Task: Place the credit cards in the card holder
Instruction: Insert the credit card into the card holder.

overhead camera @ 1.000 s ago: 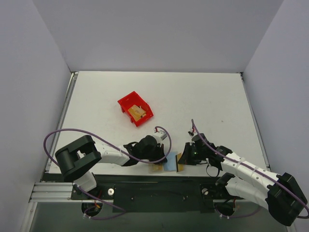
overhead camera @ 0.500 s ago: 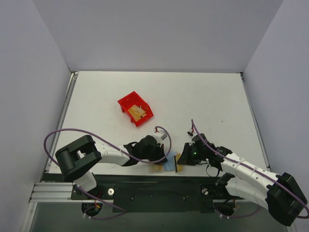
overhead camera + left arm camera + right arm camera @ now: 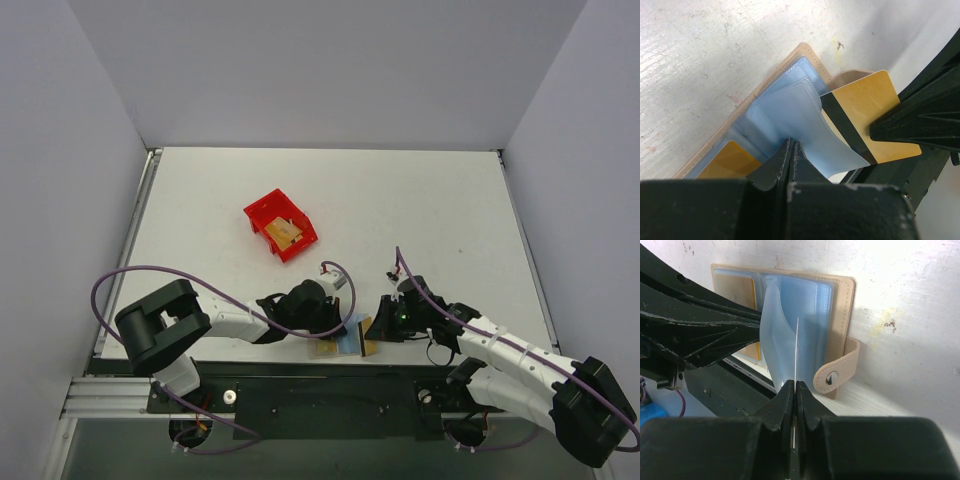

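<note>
The top view looks down from above and behind over the whole table (image 3: 420, 200); both wrist views sit very close, facing the open card holder (image 3: 765, 107) from opposite sides; all three share it.

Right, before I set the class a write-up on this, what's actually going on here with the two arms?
The left gripper is shut on a clear blue sleeve of the open wallet, holding it up. The right gripper pinches an orange card by one end beside that sleeve, not yet in. A second card already sits in a pocket. The red bin farther back holds what look like more cards.
</note>
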Robot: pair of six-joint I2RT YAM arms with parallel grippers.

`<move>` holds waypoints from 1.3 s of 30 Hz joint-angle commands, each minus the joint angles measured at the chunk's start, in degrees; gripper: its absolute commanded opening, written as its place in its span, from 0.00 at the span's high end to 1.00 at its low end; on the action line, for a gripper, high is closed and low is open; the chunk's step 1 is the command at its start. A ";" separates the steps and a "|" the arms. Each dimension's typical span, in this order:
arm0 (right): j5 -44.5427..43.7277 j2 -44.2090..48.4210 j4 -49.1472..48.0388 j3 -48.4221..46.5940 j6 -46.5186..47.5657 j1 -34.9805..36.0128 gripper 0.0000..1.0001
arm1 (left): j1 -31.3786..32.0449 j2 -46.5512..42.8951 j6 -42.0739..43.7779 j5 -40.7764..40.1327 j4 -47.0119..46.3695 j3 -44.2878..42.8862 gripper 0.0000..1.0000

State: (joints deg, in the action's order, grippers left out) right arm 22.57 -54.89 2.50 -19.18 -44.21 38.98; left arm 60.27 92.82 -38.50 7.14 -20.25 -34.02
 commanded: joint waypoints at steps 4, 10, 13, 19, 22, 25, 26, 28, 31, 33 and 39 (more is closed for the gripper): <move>0.11 1.10 -0.66 -0.16 0.79 -0.22 1.00 | 0.02 2.90 1.15 -1.07 6.36 0.18 1.00; -3.93 3.91 -0.83 0.54 -0.53 -0.22 1.00 | 0.02 3.07 1.06 -0.98 6.36 0.36 1.00; -5.08 6.11 -1.97 1.51 -1.84 -0.22 1.00 | 0.11 3.16 0.97 -1.07 6.10 0.36 1.00; -5.78 6.12 -4.08 2.30 -2.90 -0.22 1.00 | 0.11 3.42 0.97 -0.90 6.10 0.18 1.00; -5.34 5.59 -4.70 2.39 -3.17 -0.13 1.00 | 0.11 3.42 0.97 -0.72 6.01 0.18 1.00; -5.08 5.50 -5.84 2.74 -3.43 0.22 1.00 | 0.11 3.42 0.97 -0.72 5.92 0.27 1.00; -4.99 5.33 -6.10 2.74 -3.43 0.22 1.00 | 0.11 3.34 0.97 -0.81 5.84 0.36 1.00; -4.46 4.54 -6.46 2.74 -3.43 0.39 1.00 | 0.11 3.25 0.88 -0.81 5.66 0.62 1.00; -4.11 3.22 -6.90 2.39 -3.08 0.83 1.00 | 0.11 3.16 0.88 -0.81 5.75 0.53 1.00; -4.72 2.95 -6.55 2.04 -2.82 1.27 1.00 | 0.11 3.16 0.88 -0.81 5.75 0.53 1.00; -8.76 4.96 -4.35 1.25 -2.38 3.64 1.00 | 0.02 3.25 0.80 -0.72 5.66 0.53 1.00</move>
State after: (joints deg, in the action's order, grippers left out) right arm 17.17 -51.75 -2.59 -17.04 -47.00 41.19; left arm 60.23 93.34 -38.54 7.53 -20.38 -34.50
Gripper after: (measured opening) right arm 0.002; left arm 0.020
